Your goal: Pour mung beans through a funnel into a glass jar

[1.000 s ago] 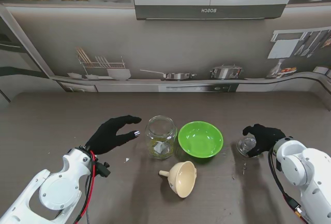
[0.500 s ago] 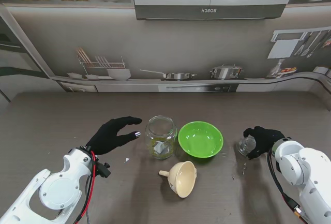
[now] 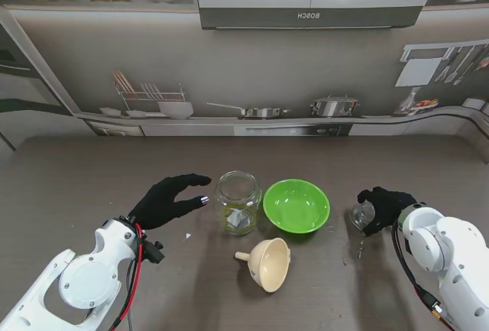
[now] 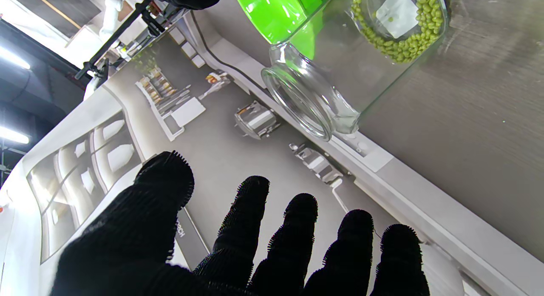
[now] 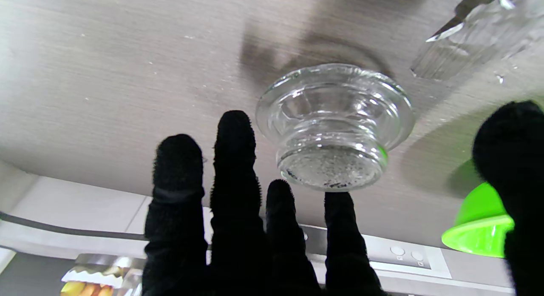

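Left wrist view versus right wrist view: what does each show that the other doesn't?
Only the left wrist view shows the jar, open-mouthed, with mung beans on its bottom, and the left hand with fingers spread, clear of the jar. Only the right wrist view shows the glass lid resting on the table, with the right hand open and its fingertips at the lid's knob; whether they touch is unclear. Both views show part of the green bowl and the tabletop.
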{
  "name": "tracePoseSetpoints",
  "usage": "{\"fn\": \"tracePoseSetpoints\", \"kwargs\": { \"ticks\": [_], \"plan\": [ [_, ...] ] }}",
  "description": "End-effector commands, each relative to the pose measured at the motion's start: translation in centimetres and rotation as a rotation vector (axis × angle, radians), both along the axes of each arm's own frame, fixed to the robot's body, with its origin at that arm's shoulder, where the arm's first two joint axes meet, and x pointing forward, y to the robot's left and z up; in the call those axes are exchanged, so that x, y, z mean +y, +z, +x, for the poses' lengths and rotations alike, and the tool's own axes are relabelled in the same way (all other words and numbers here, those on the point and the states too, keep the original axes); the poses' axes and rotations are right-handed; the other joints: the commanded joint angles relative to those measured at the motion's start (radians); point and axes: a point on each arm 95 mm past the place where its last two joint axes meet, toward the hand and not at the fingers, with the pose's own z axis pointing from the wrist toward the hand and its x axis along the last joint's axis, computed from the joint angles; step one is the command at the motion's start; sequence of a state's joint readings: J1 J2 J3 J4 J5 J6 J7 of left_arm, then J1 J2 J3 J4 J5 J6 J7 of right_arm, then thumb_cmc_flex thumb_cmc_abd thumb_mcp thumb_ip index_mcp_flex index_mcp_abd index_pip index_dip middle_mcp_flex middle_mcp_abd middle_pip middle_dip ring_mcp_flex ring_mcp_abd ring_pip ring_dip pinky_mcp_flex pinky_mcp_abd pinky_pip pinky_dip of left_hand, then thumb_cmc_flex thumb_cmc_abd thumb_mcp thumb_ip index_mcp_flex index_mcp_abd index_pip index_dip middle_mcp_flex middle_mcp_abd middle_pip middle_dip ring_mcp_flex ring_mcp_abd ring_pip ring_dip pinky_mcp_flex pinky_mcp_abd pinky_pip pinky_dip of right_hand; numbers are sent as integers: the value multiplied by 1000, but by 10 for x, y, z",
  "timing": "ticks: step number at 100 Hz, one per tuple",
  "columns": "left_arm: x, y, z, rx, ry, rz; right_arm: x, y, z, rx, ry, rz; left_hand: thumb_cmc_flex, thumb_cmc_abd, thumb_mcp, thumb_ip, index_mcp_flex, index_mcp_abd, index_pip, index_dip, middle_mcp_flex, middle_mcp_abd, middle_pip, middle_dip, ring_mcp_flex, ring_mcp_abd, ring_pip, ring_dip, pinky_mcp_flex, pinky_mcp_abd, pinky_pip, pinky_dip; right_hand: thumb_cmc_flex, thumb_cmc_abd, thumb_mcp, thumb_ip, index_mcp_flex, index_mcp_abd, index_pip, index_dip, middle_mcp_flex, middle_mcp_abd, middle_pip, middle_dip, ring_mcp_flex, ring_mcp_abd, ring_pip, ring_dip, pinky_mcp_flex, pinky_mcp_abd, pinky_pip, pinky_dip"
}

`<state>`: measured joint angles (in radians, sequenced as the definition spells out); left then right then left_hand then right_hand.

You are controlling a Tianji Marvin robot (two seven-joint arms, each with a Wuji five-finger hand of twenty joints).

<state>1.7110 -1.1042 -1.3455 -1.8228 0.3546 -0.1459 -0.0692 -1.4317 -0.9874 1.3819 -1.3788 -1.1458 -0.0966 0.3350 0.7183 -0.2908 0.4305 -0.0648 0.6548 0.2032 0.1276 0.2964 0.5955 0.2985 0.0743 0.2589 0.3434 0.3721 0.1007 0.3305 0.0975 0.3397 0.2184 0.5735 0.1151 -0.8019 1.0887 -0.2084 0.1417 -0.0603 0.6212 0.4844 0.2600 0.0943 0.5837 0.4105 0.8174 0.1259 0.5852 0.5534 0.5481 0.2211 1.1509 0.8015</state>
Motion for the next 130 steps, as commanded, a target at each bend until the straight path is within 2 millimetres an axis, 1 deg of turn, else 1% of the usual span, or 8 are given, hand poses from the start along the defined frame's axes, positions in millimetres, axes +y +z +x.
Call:
{"fn": "tracePoseSetpoints", "kwargs": {
  "ticks": [1,19,41,63,86,103,115,130],
  "plan": [
    [-1,-2,-1,18,-13,4,1,-8,-3,32,-2,-3,11,35,-17,32,2,-1,-1,-1,17,-1,-7,-2,27,3,-6,3,-6,-5,-28,10,-38,-33,7,23,-8,4,4,23,-30,8,15,1,-27,39,-13,-16,10,60,-12,12],
    [-2,-2,-1,22,-16,4,4,-11,-1,34,4,4,12,36,-20,32,5,-2,0,-1,16,-3,-8,-2,27,4,-6,3,-6,-6,-28,10,10,-62,24,36,14,6,37,48,1,6,51,21,-4,39,-16,-18,35,56,-17,8],
    [-1,-3,-1,26,-16,3,9,-16,5,43,3,31,14,38,-21,32,7,0,1,0,17,3,-8,-2,28,2,-5,3,-5,-5,-28,11,76,-114,80,58,38,0,150,100,75,1,133,82,47,48,13,-9,82,50,-19,-13],
    [-1,-3,-1,29,-15,2,12,-23,9,54,-6,49,15,42,-25,33,9,1,2,0,17,3,-8,-2,29,5,-5,4,-6,-4,-28,11,127,-128,118,69,52,2,229,113,133,-19,205,137,99,41,45,2,125,42,-11,-31],
    [-1,-3,-1,31,-16,2,11,-29,10,86,-19,42,16,44,-27,33,10,2,1,0,16,2,-8,-2,29,5,-4,4,-6,-4,-29,11,141,-122,128,75,47,-1,257,115,129,-8,211,149,94,47,45,3,121,54,-20,-38],
    [-1,-3,-1,33,-17,3,10,-35,10,111,-42,60,17,45,-28,34,12,2,2,1,15,3,-9,-2,29,6,-4,4,-8,-4,-29,10,201,-160,183,92,24,-22,326,142,121,-3,260,186,121,35,99,30,155,54,-13,-45],
    [-1,-3,-1,33,-17,3,11,-37,10,125,-56,77,17,46,-29,34,11,6,2,1,14,2,-9,-2,28,7,-4,4,-8,-4,-29,10,251,-187,225,100,12,-45,356,158,105,-12,315,225,137,2,184,77,190,33,18,-38],
    [0,-3,-1,35,-19,5,12,-39,10,139,-66,89,16,47,-31,34,19,5,5,2,15,4,-8,-2,29,6,-4,4,-8,-3,-29,11,296,-204,254,106,17,-63,368,166,96,-13,351,255,161,-32,257,111,218,9,35,-33]
  ]
}}
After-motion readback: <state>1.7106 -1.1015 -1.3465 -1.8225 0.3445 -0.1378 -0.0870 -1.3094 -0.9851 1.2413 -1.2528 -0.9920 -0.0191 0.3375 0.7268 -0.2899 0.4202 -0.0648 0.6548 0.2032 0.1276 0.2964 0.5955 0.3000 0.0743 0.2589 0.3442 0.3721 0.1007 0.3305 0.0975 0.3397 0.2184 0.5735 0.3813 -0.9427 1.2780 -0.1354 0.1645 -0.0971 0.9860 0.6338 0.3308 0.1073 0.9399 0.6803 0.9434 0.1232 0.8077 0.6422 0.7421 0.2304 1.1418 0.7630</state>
